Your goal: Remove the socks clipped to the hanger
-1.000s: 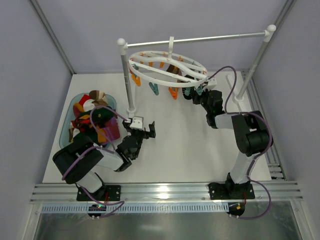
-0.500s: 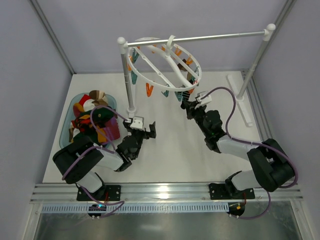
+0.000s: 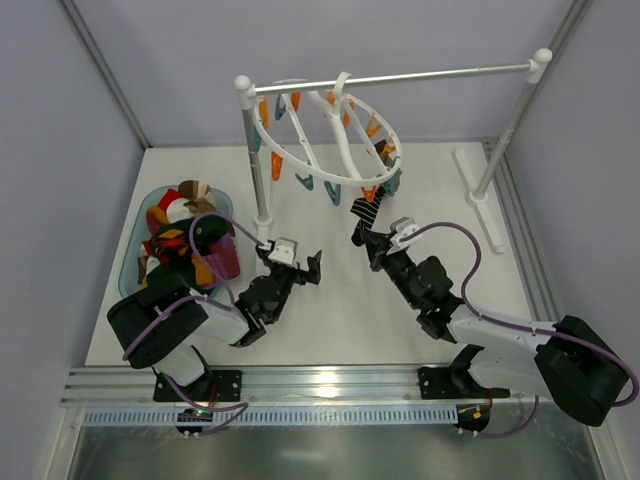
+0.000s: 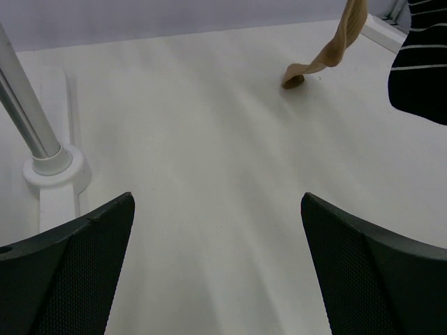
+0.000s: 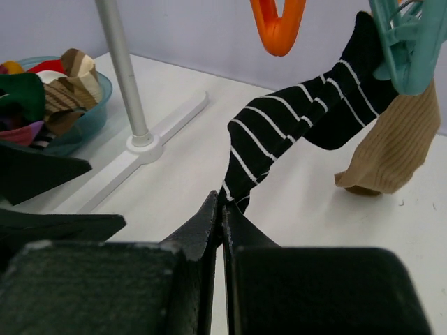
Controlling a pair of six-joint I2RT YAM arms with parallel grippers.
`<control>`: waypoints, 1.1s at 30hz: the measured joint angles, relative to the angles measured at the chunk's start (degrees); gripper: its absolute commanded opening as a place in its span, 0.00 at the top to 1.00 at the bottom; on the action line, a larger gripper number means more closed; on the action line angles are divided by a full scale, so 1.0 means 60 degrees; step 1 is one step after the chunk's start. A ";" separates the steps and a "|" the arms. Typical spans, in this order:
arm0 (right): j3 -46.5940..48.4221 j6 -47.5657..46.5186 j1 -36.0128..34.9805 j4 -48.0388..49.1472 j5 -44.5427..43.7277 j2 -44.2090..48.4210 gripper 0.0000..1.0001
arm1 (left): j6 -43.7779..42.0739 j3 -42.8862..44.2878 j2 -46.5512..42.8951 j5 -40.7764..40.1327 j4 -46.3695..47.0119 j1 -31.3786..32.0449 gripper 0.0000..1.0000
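Right gripper (image 5: 223, 209) has the striped sock (image 5: 279, 139) by the toe, and the whole hanger (image 3: 345, 150) is tipping with it

The jaws are pinched fully shut on just the tip of the fabric, while the sock's other end is still bitten by a teal clip (image 5: 408, 42) on the hanger's rim, right beside a tan sock (image 5: 394, 139). The grip looks thin, so if the clip doesn't let go the toe could just slide out. The ring hangs tilted under the rack bar (image 3: 420, 75), so a harder tug might hop the hook off the bar or rock the rack instead. The left gripper (image 4: 216, 202) is wide open with nothing in it, low over the table near the rack post, not steadying anything
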State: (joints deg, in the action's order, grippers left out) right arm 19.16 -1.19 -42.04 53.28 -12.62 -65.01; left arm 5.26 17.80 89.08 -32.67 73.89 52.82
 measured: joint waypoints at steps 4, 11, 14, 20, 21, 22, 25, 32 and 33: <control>-0.0364 -0.0291 -0.0852 -0.0058 -0.0412 0.0750 0.96 | 0.0007 0.0004 0.0000 0.0142 -0.0004 0.0011 0.00; -0.0627 -0.0914 -0.2047 -0.0408 -0.1450 0.1818 0.96 | 0.0011 0.0004 0.0004 0.0270 0.0000 0.0080 0.00; -0.0761 -0.1147 -0.2404 -0.0539 -0.1821 0.2248 0.96 | 0.0015 0.0007 0.0011 0.0331 0.0000 0.0098 0.00; -0.0841 -0.1577 -0.3155 -0.0831 -0.2197 0.2696 0.96 | 0.0109 0.0011 -0.0073 0.0656 -0.0015 0.0135 0.00; -0.0841 -0.1636 -0.3257 -0.0838 -0.2233 0.2688 0.96 | 0.0160 0.0011 -0.0142 0.0750 -0.0011 0.0135 0.00; -0.0841 -0.1698 -0.3344 -0.0871 -0.2248 0.2674 0.96 | 0.0229 0.0011 -0.0240 0.0849 -0.0018 0.0135 0.00; -0.0834 -0.1847 -0.3490 -0.0925 -0.2317 0.2532 0.96 | 0.0484 0.0011 -0.0772 0.1239 -0.0015 0.0135 0.00; -0.0772 -0.2084 -0.3676 -0.1271 -0.2422 0.2211 0.96 | 0.1045 0.0127 -0.1851 0.2022 -0.0011 0.0135 0.00; -0.0765 -0.2102 -0.3690 -0.1326 -0.2419 0.2211 0.96 | 0.1115 0.0182 -0.2004 0.2135 -0.0007 0.0135 0.00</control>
State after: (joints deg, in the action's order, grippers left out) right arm 14.57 -13.80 -64.18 45.32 -27.14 -51.75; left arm 11.94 18.90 77.06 -19.86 73.84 53.63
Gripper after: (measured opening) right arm 0.042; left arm 0.995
